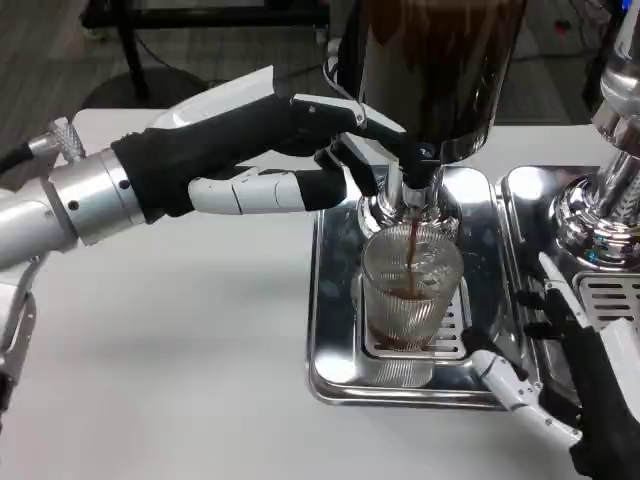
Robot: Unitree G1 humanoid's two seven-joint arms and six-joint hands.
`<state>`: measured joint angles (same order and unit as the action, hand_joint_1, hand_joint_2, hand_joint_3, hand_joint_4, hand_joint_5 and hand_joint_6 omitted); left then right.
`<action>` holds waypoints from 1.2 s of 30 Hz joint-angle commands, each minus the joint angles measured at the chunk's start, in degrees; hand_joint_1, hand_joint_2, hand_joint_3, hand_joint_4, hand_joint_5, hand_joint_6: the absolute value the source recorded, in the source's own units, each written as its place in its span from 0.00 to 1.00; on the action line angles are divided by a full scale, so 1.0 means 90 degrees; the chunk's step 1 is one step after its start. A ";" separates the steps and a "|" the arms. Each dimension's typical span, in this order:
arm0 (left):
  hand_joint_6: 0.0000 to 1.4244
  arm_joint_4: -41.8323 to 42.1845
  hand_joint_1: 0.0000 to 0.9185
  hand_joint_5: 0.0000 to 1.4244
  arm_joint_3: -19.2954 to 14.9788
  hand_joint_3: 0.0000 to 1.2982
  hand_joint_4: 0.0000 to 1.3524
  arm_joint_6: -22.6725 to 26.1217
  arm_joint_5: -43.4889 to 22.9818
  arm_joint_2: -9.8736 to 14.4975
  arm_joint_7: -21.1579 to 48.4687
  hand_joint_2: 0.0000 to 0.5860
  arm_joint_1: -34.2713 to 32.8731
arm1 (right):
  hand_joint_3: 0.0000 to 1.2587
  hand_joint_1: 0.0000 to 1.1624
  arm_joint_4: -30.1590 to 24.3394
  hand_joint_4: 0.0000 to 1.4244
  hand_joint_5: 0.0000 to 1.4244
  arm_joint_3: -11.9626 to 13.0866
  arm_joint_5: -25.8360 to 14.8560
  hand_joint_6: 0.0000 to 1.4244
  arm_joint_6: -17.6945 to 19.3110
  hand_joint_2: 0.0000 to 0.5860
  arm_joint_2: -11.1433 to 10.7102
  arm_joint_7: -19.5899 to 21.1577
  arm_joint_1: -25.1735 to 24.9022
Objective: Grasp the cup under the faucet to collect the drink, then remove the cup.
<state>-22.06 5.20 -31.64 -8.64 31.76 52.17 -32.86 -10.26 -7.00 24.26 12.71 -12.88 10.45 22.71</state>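
Observation:
A clear ribbed cup (408, 295) stands upright on the grate of the shiny drip tray (335, 300), directly under the faucet (410, 195). A thin dark stream runs from the faucet into the cup, and brown drink lies in its lower part. My left hand (255, 155) reaches in from the left, one fingertip pressing on the faucet lever (385, 125). My right hand (565, 385) sits at the lower right with fingers spread, just right of the cup and apart from it, holding nothing.
The dark drink tank (430, 60) rises above the faucet. A second chrome faucet and tray (600, 225) stand at the right, close behind my right hand. White table (180, 340) stretches out to the left of the tray.

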 commanded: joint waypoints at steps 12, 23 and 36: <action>0.41 0.0146 0.00 0.32 0.0078 0.28 0.31 0.0089 0.0068 0.0111 0.0195 0.09 0.0183 | 0.00 0.41 0.0604 0.00 0.00 -0.0044 -0.0557 0.11 0.0039 0.31 -0.0041 -0.0870 -0.0736; 0.41 0.0188 0.00 0.32 0.0089 0.28 0.31 0.0117 0.0055 0.0125 0.0215 0.10 0.0210 | 0.00 0.42 0.0969 0.00 0.00 -0.0151 -0.0469 0.07 -0.0069 0.31 0.0170 -0.0836 -0.1121; 0.42 0.0307 0.00 0.32 0.0082 0.28 0.31 0.0195 0.0044 0.0150 0.0209 0.11 0.0272 | 0.00 0.42 0.1582 0.00 0.00 -0.0310 -0.0341 0.06 -0.0119 0.31 0.0399 -0.0703 -0.1634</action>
<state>-19.95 5.20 -30.45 -8.72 32.29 52.18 -31.88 2.79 -9.72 20.93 12.10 -9.56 3.34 8.98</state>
